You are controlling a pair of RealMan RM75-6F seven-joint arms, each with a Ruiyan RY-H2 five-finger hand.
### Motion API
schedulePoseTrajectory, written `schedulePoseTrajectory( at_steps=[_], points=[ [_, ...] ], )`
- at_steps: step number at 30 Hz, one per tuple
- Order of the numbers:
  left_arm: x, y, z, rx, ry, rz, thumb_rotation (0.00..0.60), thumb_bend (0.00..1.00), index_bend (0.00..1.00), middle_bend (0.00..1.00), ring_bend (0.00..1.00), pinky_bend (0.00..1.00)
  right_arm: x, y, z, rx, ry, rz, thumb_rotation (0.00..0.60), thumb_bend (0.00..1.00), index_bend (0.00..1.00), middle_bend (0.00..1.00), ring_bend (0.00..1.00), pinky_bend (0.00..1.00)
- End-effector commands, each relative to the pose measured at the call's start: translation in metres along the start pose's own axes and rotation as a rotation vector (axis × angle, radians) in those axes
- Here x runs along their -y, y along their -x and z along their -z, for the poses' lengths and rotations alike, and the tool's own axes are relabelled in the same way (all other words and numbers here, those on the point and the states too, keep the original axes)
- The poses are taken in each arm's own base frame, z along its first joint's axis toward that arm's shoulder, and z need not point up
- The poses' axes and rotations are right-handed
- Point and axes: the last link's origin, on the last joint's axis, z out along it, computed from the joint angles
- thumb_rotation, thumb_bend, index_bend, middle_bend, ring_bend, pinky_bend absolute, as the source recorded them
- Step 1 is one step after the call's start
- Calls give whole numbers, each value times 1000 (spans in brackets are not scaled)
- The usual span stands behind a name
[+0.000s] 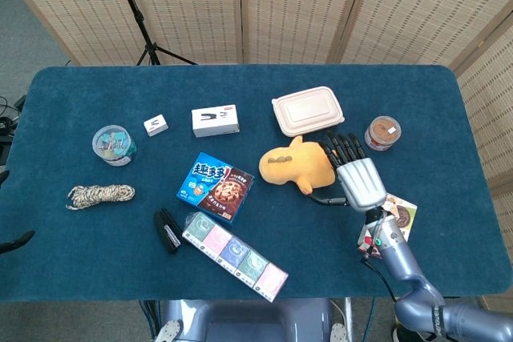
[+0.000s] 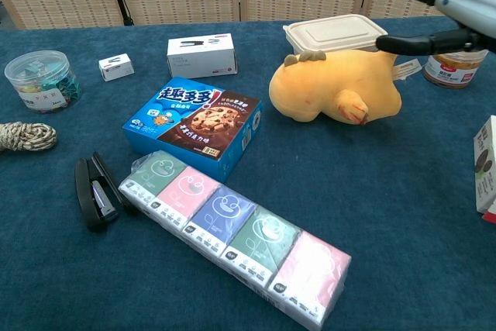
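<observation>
On the blue surface (image 1: pixel 72 102), near its middle and a little toward three o'clock, we find the yellow plush toy (image 1: pixel 293 165), lying on its side with its long axis running from nine to three o'clock. Our right robot hand (image 1: pixel 357 175) hovers over the toy's three o'clock end, fingers apart and extended toward twelve, thumb reaching toward nine beneath the toy's tail; it holds nothing. From that hand the toy lies toward nine o'clock, just beside and partly under the fingers. In the chest view the same hand (image 2: pixel 446 1) hangs above the toy (image 2: pixel 333 87), and we cannot tell whether any finger touches it.

Our left robot hand (image 1: pixel 10 239) shows only as dark fingertips at the nine o'clock edge, well apart from the toy, so the right is much the nearer; we cannot tell how its fingers stand.

Around the toy, going down in size: the row of tissue packs (image 1: pixel 236 255) at seven o'clock, the cookie box (image 1: pixel 215 187) at nine, the lidded food container (image 1: pixel 308 110) at twelve, the snack carton (image 1: pixel 394 218) at four, partly behind the right arm, and the small jar (image 1: pixel 383 132) at two.
</observation>
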Motion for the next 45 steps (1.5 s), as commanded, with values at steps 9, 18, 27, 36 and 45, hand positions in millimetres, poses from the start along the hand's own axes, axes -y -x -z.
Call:
schedulePoseTrajectory(
  at_steps=[9,18,27,36,45],
  points=[
    [1,0,-2,9,-5,-3,600,0,0,0,0,0,24,35,-46,29,-10,46,0,0,30,0,0,0],
    [1,2,-5,22,-19,-16,600,0,0,0,0,0,44,50,-68,-1,-10,28,0,0,14,0,0,0],
    [0,3,-3,25,-14,-18,600,0,0,0,0,0,72,78,-72,26,-4,10,0,0,4,0,0,0],
    [2,4,-5,28,-23,-17,600,0,0,0,0,0,86,93,-79,-10,19,20,10,0,6,0,0,0],
    [2,4,-6,32,-24,-15,600,0,0,0,0,0,105,90,-90,-68,14,50,25,0,12,0,0,0]
  ],
)
